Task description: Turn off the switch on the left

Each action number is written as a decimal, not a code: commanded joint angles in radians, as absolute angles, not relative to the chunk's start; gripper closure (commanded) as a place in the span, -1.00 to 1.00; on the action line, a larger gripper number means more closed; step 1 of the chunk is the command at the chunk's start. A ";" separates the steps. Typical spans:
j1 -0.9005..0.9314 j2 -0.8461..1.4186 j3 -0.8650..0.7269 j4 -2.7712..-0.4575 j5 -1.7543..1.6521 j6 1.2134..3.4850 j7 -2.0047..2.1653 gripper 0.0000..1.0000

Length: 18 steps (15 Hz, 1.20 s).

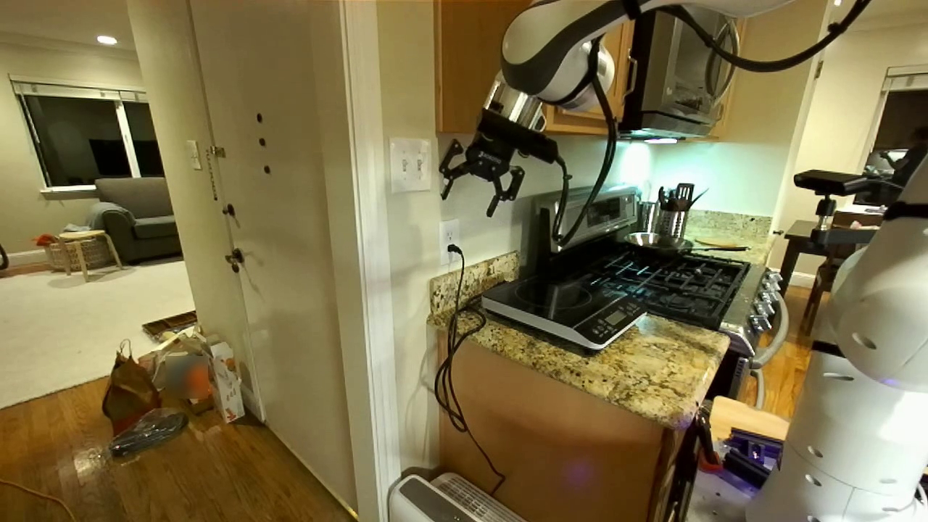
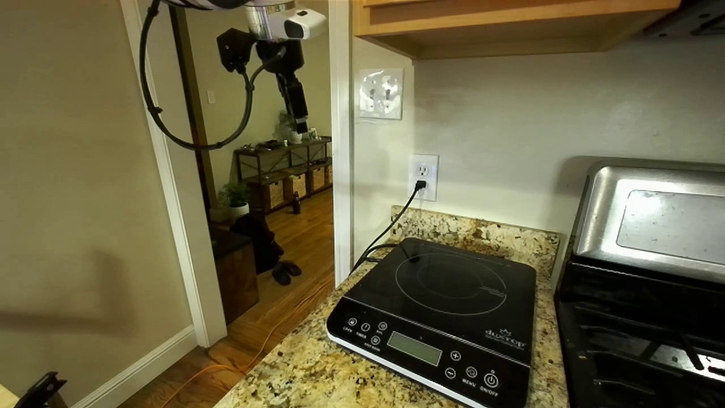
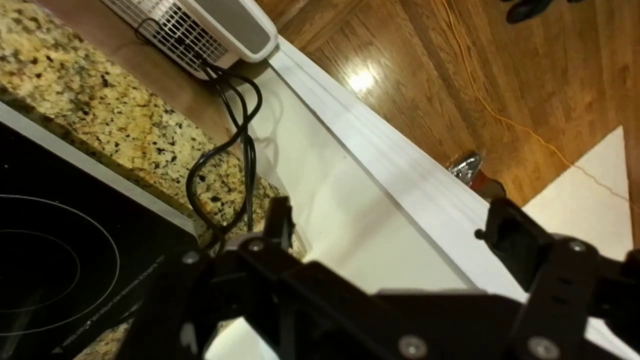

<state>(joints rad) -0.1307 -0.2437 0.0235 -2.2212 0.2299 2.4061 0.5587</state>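
- In an exterior view, the switch (image 1: 410, 165) is on the wall (image 1: 413, 225), above and beyond a back corner of the hob (image 1: 562, 299). The claw (image 1: 467, 205) hangs higher than the hob too, tipped mostly downward, spread wide with nothing in its grip.
- In an exterior view, the switch (image 2: 381, 94) shows up past the hob's far corner; the claw (image 2: 301, 122) is apart from it, higher than the hob and off past its side. Two dark marks on the switch are probably toggles (image 2: 388, 90); which way they sit is unclear. The step in hand looks like the approach, nothing pressed yet.
- In the wrist view, the claw (image 3: 392, 222) is spread wide, holding nothing; wall and trim (image 3: 390, 160) lie beyond the hob's edge, the switch out of sight. The next move probably calls for turning the claw toward the switch, bringing it together into one narrow tip and pressing the left toggle to off.
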 commanded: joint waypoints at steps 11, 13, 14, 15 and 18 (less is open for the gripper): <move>-0.121 -0.193 0.007 -2.224 0.235 2.696 0.829 -1.00; -0.121 -0.193 0.007 -2.224 0.235 2.696 0.830 -1.00; -0.121 -0.193 0.007 -2.224 0.235 2.696 0.830 -1.00; -0.126 -0.186 0.011 -2.222 0.230 2.712 0.855 -1.00; -0.159 -0.154 0.029 -2.216 0.173 2.815 0.991 -1.00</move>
<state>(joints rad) -0.1352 -0.1870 0.0192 -2.2239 0.2223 2.7251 0.8725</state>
